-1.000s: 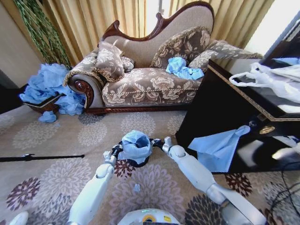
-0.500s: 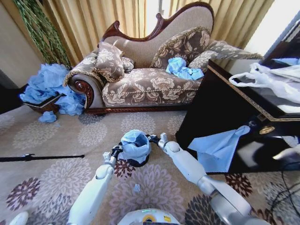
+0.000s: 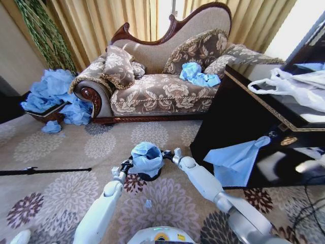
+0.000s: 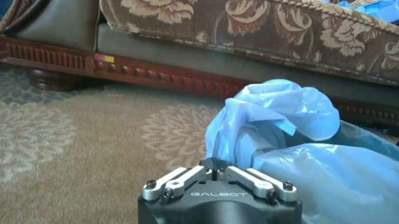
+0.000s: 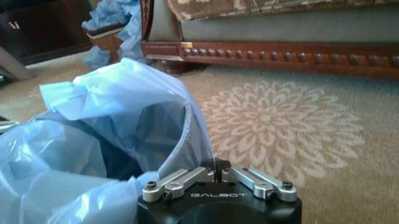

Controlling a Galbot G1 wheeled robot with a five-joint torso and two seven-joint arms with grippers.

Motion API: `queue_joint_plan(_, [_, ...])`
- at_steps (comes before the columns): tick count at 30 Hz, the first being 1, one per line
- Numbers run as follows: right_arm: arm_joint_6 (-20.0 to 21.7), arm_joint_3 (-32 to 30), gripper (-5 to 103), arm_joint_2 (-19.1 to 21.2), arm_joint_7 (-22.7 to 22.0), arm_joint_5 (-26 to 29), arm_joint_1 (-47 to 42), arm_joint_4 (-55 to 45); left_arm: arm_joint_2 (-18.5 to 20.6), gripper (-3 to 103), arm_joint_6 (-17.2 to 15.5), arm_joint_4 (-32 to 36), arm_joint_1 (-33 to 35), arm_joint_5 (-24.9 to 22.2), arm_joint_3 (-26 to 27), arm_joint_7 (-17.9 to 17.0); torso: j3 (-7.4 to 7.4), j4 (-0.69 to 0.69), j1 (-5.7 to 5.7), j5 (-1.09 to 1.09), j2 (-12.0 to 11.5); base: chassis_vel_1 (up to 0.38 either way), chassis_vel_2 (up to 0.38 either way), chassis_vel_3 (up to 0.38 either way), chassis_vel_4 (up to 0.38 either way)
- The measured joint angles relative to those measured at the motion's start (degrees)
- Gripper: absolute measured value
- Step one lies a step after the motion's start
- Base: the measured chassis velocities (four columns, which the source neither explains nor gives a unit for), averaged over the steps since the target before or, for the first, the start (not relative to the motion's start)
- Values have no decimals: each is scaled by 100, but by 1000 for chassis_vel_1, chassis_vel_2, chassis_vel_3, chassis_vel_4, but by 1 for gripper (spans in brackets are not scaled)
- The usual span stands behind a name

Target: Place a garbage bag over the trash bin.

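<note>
The light-blue garbage bag [image 3: 146,157] is bunched over the top of the small black trash bin [image 3: 149,176], which stands on the carpet just ahead of me. Only the bin's dark base shows under the plastic. My left gripper [image 3: 126,164] holds the bag's left edge and my right gripper [image 3: 167,154] holds its right edge. In the left wrist view the left gripper [image 4: 215,167] is shut with the crinkled garbage bag [image 4: 281,116] rising right off its tips. In the right wrist view the right gripper [image 5: 216,166] is shut on the garbage bag [image 5: 124,98], whose mouth opens onto the bin's dark inside [image 5: 121,156].
A patterned sofa [image 3: 162,86] stands behind the bin, with a blue bag [image 3: 197,74] on it. A basket heaped with blue bags [image 3: 51,94] is at the left. A dark cabinet [image 3: 238,122] at the right carries a white bag [image 3: 289,86]. A black rod [image 3: 43,170] lies on the carpet.
The right arm has shifted a little inward toward the bin, with its gripper still at the bag's edge. The bag and the left gripper have barely moved.
</note>
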State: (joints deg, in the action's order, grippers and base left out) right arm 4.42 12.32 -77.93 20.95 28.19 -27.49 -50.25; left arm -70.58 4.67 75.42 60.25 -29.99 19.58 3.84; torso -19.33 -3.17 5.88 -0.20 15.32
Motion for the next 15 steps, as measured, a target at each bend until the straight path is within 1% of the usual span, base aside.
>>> queue_joint_plan(1, [-3,4,0,-1,-55,7,3,-23,0,0,9,15,-1,1,1,0,0,1,0,0,0,0,0,0,0])
queue_joint_plan(2, [1,29,0,11,-206,25,5,-133,5,5,23,72,-8,5,7,-8,0,1,0,0,0,0,0,0,0])
queue_joint_plan(3, [1,41,-3,22,-283,39,4,-201,12,5,36,109,-11,9,15,-14,0,1,0,0,0,0,0,0,0])
queue_joint_plan(5, [8,60,-3,59,-415,77,-12,-341,36,15,87,227,1,80,63,-30,0,1,0,1,0,0,0,0,0])
queue_joint_plan(7, [10,65,-1,85,-471,83,-37,-417,51,15,137,289,27,161,96,-29,0,1,0,0,0,0,0,0,0])
queue_joint_plan(9, [9,71,3,156,-582,92,-117,-598,101,25,231,471,147,407,193,-18,0,0,0,1,0,0,0,0,0])
queue_joint_plan(10, [10,72,3,200,-631,94,-163,-712,124,31,274,547,222,526,237,-12,0,0,0,1,0,0,0,0,0])
queue_joint_plan(11, [10,72,3,200,-631,94,-163,-712,124,31,274,547,222,526,237,-12,0,0,0,1,0,0,0,0,0])
queue_joint_plan(14, [-12,48,13,305,-726,62,-307,-940,183,47,483,662,453,985,403,103,0,0,0,0,0,0,0,0,0])
queue_joint_plan(15, [-32,30,17,332,-750,24,-341,-991,197,47,541,674,505,1114,447,136,0,0,0,0,0,0,0,0,0])
